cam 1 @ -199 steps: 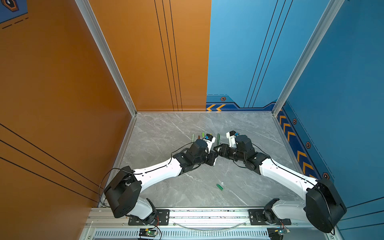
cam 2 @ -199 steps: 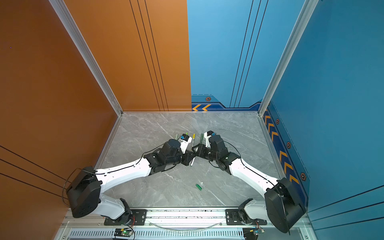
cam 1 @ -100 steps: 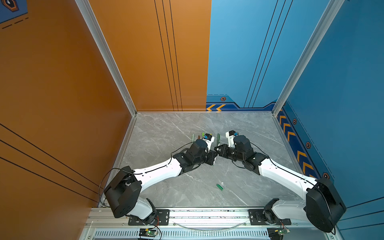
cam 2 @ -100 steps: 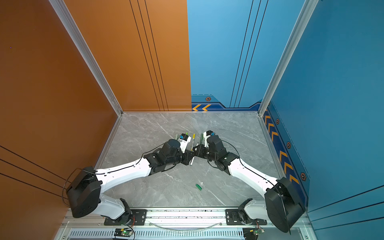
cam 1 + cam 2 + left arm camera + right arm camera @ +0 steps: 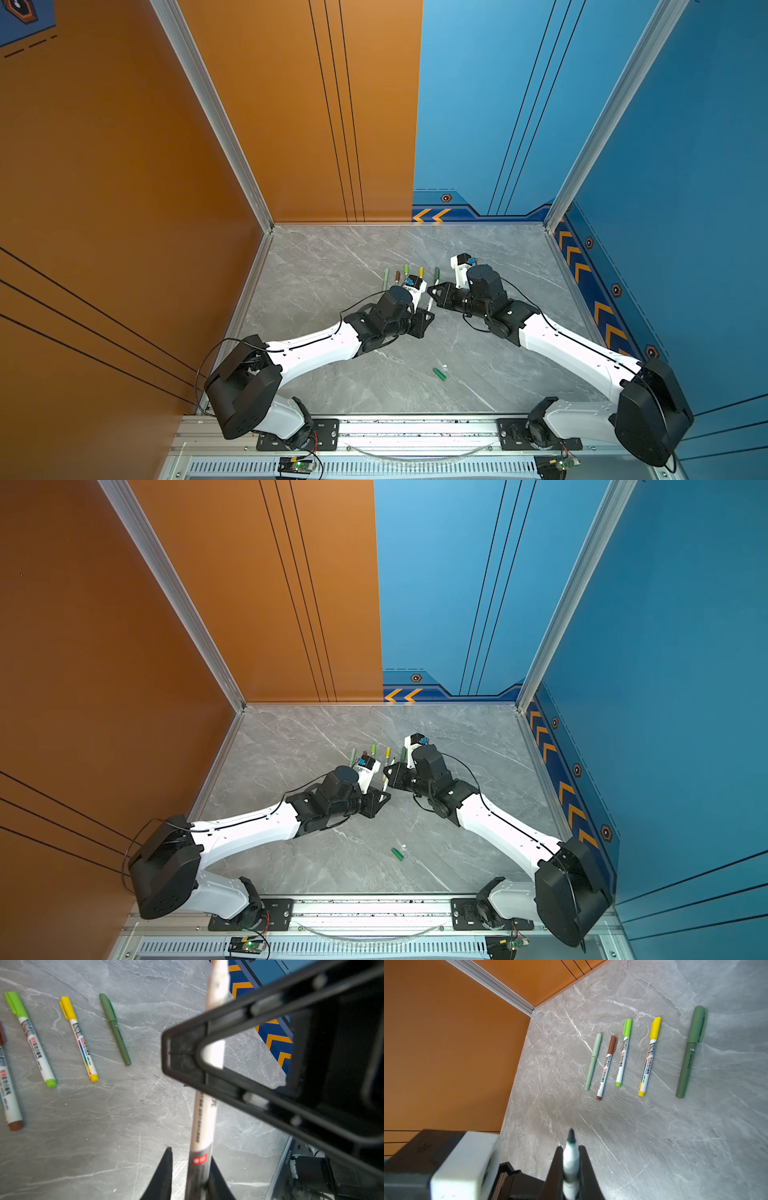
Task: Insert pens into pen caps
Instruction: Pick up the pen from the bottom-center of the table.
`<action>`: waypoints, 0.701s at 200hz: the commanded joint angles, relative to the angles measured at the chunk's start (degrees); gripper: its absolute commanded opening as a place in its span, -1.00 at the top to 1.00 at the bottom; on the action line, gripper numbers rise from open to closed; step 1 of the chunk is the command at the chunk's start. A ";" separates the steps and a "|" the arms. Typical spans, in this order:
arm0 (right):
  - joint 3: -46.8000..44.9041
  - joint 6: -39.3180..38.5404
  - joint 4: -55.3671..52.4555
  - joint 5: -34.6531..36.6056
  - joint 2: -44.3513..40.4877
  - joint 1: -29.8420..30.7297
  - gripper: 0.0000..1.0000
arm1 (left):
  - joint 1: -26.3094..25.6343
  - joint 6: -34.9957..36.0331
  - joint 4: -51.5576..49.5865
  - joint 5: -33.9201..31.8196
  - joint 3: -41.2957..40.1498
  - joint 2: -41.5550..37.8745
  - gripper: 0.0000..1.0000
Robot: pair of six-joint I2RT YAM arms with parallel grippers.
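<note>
The right jaws are closed tight on a white pen point(image 5: 570, 1160) just behind its bare dark tip, which sticks out past them. Farther along the barrel, the same pen runs between the left jaws, which stand a little apart. One finger point(image 5: 164, 1174) shows a clear gap to the barrel and the other lies close against it. The pen hangs above the counter point(image 5: 332, 257), about its middle, between the left arm point(image 5: 316, 345) and the right arm point(image 5: 573, 349).

Just beyond, toward the far edge, five pens lie flat in a row, side by side without touching: a sage-green pen point(image 5: 593, 1061), a brown pen point(image 5: 606, 1068), a light green pen point(image 5: 623, 1053), a yellow pen point(image 5: 649, 1057) and a dark green pen point(image 5: 690, 1053). Each has its cap on.

A lone dark green cap point(image 5: 439, 374) lies near the middle of the front edge, well apart from both jaws.
</note>
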 commanded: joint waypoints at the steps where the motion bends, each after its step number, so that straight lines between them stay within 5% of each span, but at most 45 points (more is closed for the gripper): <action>1: 0.67 -1.54 -3.13 1.32 -1.30 0.24 0.99 | 0.01 0.40 0.26 -1.33 0.04 -1.37 0.56; 68: 0.71 -0.97 -3.65 1.15 0.18 0.92 0.97 | 0.10 1.16 0.29 -1.99 1.12 -0.96 0.84; 106: 1.00 -1.31 -5.60 2.08 -0.76 0.64 0.80 | 0.28 0.83 0.27 -3.04 -0.01 -1.67 0.98; 140: 2.29 -2.21 -13.96 5.07 -2.44 -0.02 0.24 | 1.21 0.29 -1.71 -4.57 -1.64 -3.35 1.00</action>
